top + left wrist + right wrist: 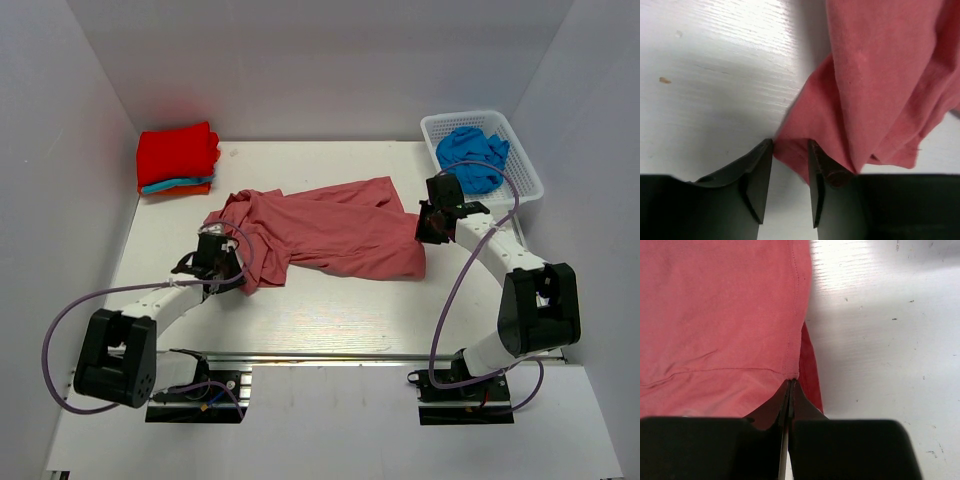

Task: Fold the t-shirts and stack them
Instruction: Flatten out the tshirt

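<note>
A dusty rose-red t-shirt (pixel 330 228) lies crumpled and partly spread across the middle of the table. My left gripper (pixel 216 262) is at its near-left bunched end. In the left wrist view the gripper (pixel 790 145) is open, with a fold of the shirt (pixel 875 85) lying between the fingertips. My right gripper (pixel 432 226) is at the shirt's right edge. In the right wrist view it (pixel 791 383) is shut on the hem corner of the shirt (pixel 715 315). A bright blue shirt (pixel 472 155) lies bundled in the basket.
A folded stack (pixel 177 158) with a bright red shirt on top, then turquoise and orange, sits at the back left corner. The white lattice basket (pixel 528 170) stands at the back right, just behind my right arm. White walls close in three sides.
</note>
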`<state>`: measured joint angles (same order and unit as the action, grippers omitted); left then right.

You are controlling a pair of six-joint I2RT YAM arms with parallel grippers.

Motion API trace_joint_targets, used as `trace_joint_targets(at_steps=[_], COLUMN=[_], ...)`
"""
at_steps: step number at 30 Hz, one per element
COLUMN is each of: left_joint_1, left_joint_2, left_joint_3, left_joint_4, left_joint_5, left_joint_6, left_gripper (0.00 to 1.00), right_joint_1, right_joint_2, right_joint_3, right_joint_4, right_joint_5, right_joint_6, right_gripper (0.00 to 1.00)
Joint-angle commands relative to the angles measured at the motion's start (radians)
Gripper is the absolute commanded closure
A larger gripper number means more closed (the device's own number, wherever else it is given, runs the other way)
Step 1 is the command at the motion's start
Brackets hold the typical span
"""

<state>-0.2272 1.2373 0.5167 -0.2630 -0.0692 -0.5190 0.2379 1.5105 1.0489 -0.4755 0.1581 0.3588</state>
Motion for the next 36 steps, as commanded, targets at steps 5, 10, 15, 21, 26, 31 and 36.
trace_joint_targets(at_steps=[5,10,15,21,26,31,36], left_joint_1=[0.014,0.014,0.014,0.014,0.014,0.014,0.014], left_joint_2=[0.082,0.132,-0.002,-0.341,-0.421,-0.378,-0.332], left_joint_3=[-0.001,-0.001,0.023,0.163,0.377,0.595,0.822], left_joint_4=[0.015,0.002,-0.027,-0.096,-0.096,-0.110,-0.160], left_joint_5=[0.075,0.144,0.198,0.252,0.192,0.008,-0.256], left_joint_6=[0.024,0.034,0.045,0.025,0.045,0.028,0.039], left_gripper=[0.58,1.00,1.00,1.00,1.00,1.00,1.00], right_joint_1=[0.000,0.001,0.000,0.001,-0.002,-0.003,-0.006], right_joint_2=[-0.024,-0.010,-0.022,-0.116,-0.270,-0.406,-0.505], right_joint_3=[0.002,0.014,0.029,0.051,0.065,0.126,0.207], right_joint_4=[0.009,0.002,0.006,0.069,0.123,0.228,0.293], right_joint_5=[0.031,0.040,0.041,0.014,0.034,0.150,0.286], right_joint_6=[-0.001,0.006,0.009,0.005,0.002,-0.033,-0.112], right_gripper=[1.00,1.00,1.00,1.00,1.00,1.00,1.00])
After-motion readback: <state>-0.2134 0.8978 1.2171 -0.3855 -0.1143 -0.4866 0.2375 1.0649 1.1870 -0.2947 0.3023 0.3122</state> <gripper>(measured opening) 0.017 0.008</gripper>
